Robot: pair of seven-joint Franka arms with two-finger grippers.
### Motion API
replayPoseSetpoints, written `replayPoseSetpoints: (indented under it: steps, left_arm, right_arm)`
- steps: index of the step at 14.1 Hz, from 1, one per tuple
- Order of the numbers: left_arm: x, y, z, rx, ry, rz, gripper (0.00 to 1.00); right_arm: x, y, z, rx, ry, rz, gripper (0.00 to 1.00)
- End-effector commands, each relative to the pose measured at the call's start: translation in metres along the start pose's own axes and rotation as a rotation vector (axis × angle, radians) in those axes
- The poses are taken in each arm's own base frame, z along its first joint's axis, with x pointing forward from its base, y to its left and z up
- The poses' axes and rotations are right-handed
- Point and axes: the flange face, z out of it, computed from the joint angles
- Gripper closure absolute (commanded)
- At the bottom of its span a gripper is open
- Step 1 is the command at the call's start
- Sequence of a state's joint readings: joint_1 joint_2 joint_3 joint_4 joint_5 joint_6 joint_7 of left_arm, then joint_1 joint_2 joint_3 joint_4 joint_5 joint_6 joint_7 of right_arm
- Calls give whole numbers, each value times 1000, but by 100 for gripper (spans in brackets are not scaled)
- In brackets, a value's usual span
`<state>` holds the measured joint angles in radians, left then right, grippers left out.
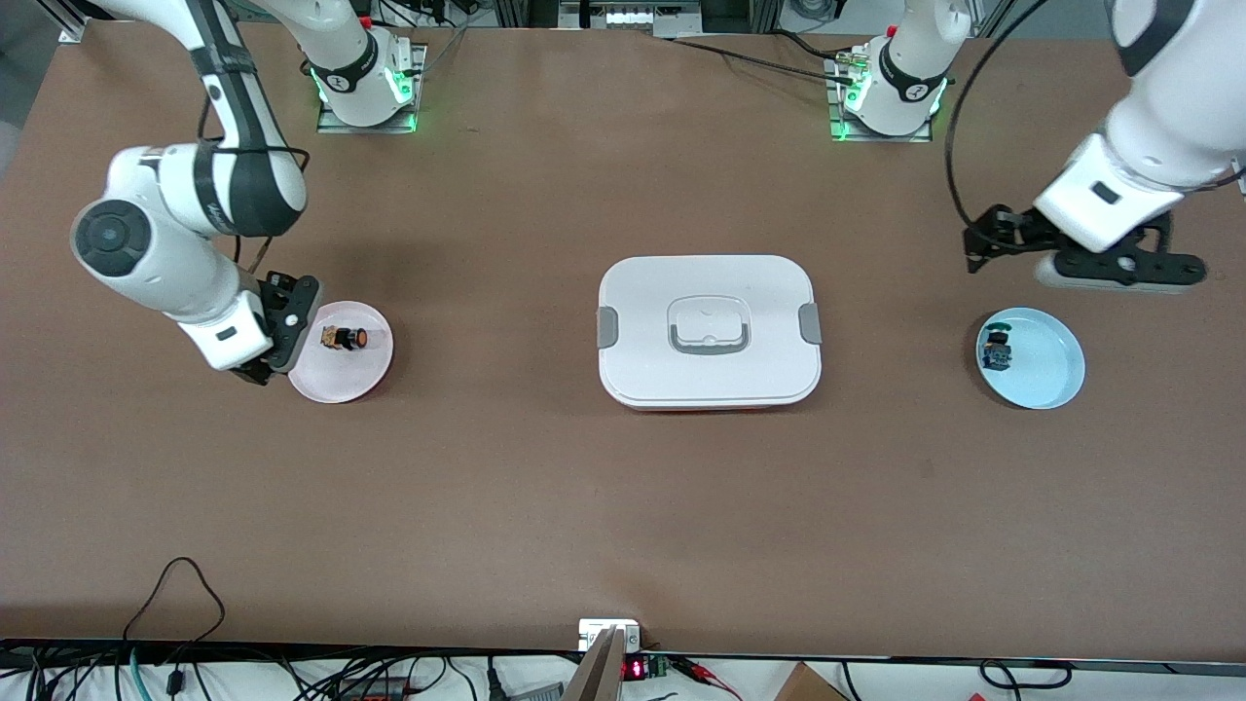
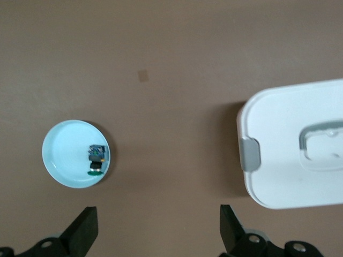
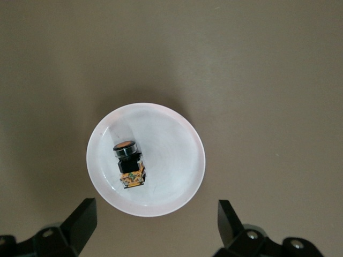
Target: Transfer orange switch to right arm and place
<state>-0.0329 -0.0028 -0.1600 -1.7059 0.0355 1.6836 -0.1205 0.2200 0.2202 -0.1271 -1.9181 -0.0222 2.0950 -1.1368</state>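
Orange switch: tiny black-and-tan orange-capped push-button switch (image 1: 343,338) lying in round pink plate (image 1: 375,375)
Right gripper (image 3: 155,225): open, empty, above plate
Left gripper (image 2: 158,230): open, empty, waiting
Writing: none legible

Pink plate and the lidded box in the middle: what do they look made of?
Pink plate: probably glossy plastic; smooth, even colour, soft sheen. Lidded box: likely matte white plastic with grey clips, moulded handle and rounded corners. Neither can be confirmed by look alone.
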Motion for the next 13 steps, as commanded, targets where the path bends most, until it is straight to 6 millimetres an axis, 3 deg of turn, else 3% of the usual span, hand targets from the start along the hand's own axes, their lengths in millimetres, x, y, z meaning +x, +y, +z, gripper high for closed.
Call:
replayPoseSetpoints:
  steps: [1, 2, 5, 8, 9, 11, 12, 13]
  left_arm:
    - [0, -15, -7, 13, -34, -45, 0]
    - [1, -26, -7, 12, -35, -63, 0]
    - [-5, -15, -7, 11, -65, -50, 0]
    - [-3, -8, 1, -71, -90, -56, 0]
    - [3, -8, 18, -120, -130, -69, 0]
    - [3, -32, 45, -183, -240, -124, 0]
    - [3, -50, 49, -211, -262, -158, 0]
    - [-4, -55, 42, -207, -275, -146, 0]
  right_arm:
    - [5, 8, -52, 58, -4, 245, 0]
    - [6, 6, -72, 89, 3, 362, 0]
    - [6, -7, -127, 139, -24, 656, 0]
    - [21, -33, -161, 149, -98, 963, 0]
    - [22, -35, -165, 139, -119, 1031, 0]
    - [-7, -22, -174, 92, -113, 1092, 0]
    - [-28, -13, -173, 95, -110, 1140, 0]
    - [-40, -7, -173, 96, -108, 1175, 0]
